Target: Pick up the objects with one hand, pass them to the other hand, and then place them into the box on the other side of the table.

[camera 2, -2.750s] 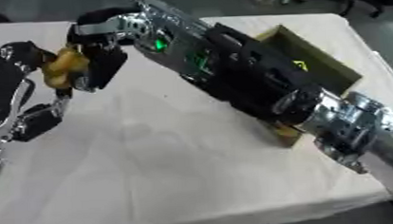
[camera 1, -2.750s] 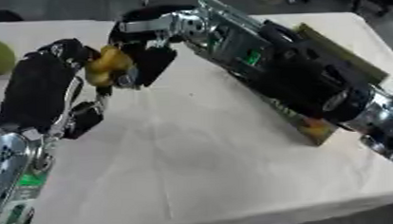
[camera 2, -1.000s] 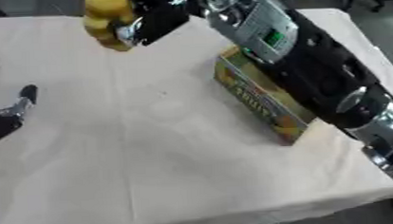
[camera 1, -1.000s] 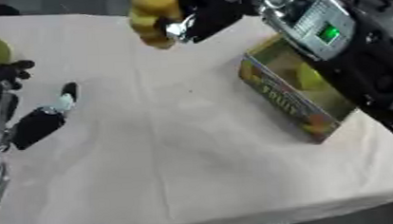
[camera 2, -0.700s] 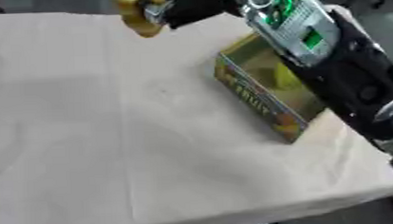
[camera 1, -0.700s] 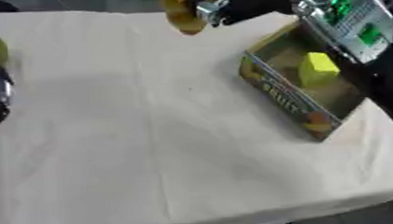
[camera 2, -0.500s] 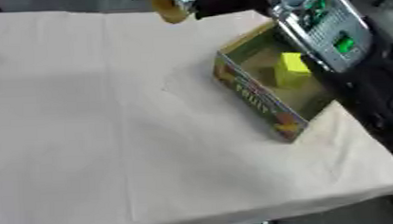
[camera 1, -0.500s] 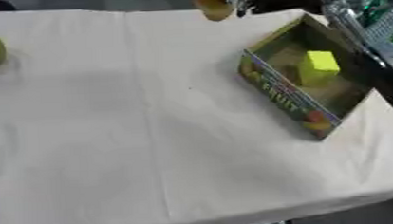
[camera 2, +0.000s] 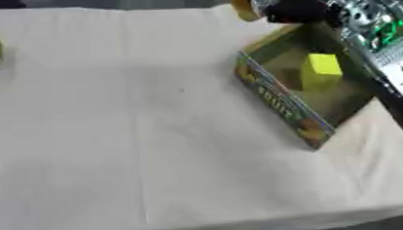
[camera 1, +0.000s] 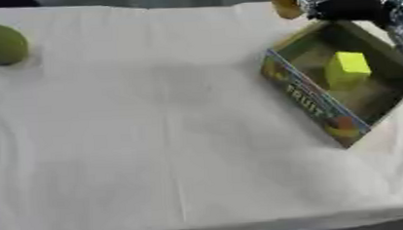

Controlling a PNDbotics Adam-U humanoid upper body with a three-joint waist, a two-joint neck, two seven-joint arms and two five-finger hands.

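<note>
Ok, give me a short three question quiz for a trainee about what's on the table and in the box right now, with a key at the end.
1. True or false: the box already holds a yellow block.
2. Multiple choice: where does the green round fruit lie? A) inside the box, B) on the cloth near the far left corner, C) in the right hand.
3. Fill in: the right hand holds a yellowish object above the far ____ of the box.

Key:
1. True.
2. B.
3. Corner. The object shows only in part at the top edge, so what it is cannot be made out.
</note>
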